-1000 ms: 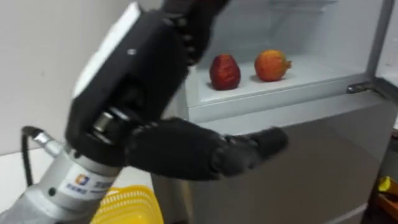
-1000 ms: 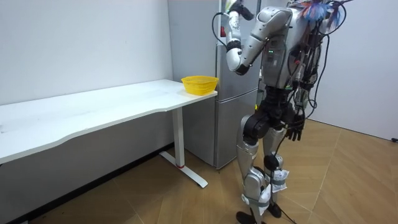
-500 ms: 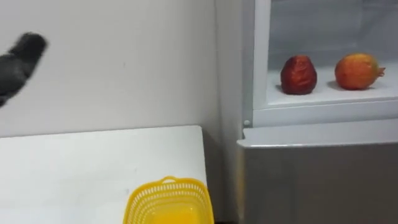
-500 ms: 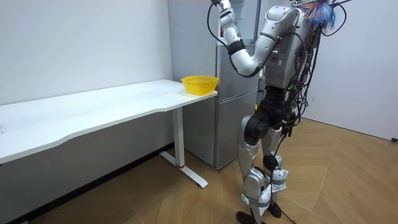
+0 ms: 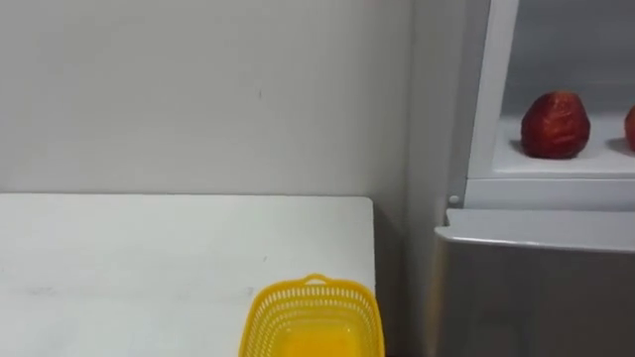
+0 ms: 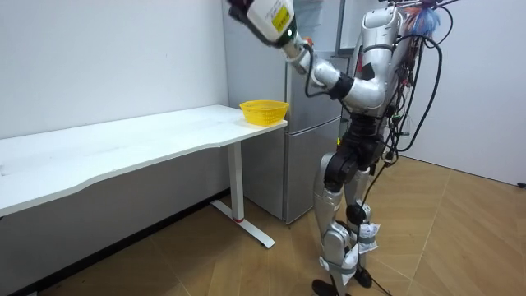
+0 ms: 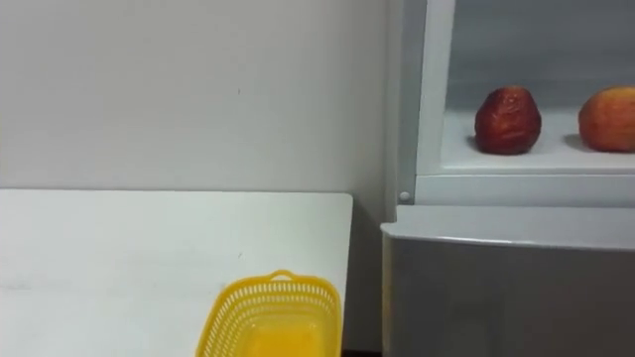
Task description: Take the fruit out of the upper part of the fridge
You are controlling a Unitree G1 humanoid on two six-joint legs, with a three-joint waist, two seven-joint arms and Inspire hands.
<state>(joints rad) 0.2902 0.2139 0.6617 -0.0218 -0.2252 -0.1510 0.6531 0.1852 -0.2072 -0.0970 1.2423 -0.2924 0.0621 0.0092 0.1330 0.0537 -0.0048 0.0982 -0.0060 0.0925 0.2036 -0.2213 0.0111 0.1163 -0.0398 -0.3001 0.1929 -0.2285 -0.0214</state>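
The red fruit and orange fruit sit near the front edge of the upper fridge shelf. The left hand is raised high, well apart from them, and I cannot tell whether it holds anything. Reaching in, it could clip the fridge frame or roll fruit off.

It's a silver-grey machine with smooth pale shells over its chest, thighs and shins, black joints at the waist, hips and knees, and black feet. Black cables loop down its chest and back, and a tuft of blue and red wiring sits by its head. One forearm wears a white casing with a yellow-green label, and beyond it is the dark left hand.
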